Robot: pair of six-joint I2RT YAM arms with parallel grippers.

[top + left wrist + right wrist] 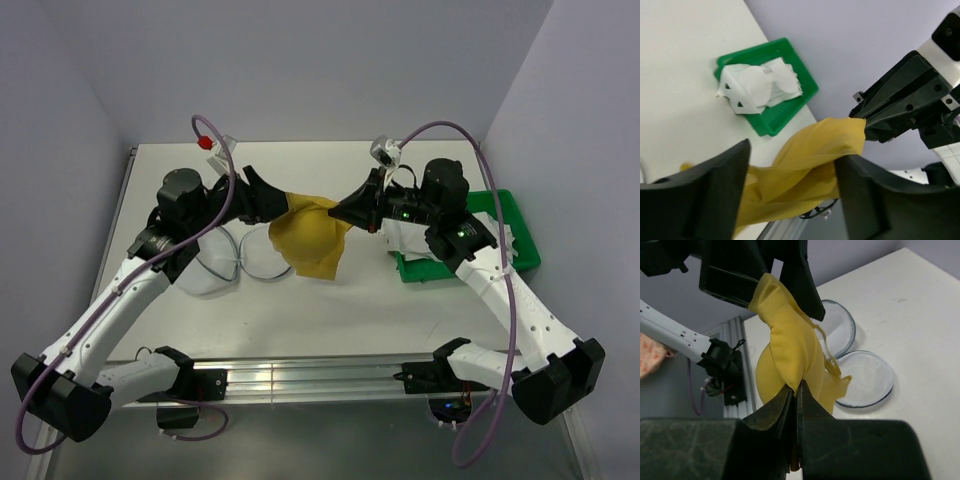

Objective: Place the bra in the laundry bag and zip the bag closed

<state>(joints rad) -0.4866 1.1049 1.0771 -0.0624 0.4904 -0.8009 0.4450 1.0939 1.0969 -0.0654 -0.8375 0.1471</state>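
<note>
From above, the bra was hung in the air between the left tool and the right tool, with the open bag laid on the desk just left of it. At the left wrist, the fingers were spread wide around the fabric. At the right wrist, the right tool was pinched tight on the bra.

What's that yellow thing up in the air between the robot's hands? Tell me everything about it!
It's the bra: soft, mustard-yellow cloth, bunched and wrinkled, with a thin strap dangling. It hangs stretched above the table. The right gripper pinches one end, shut tight. The other end sits between the open fingers of the left gripper.
</note>
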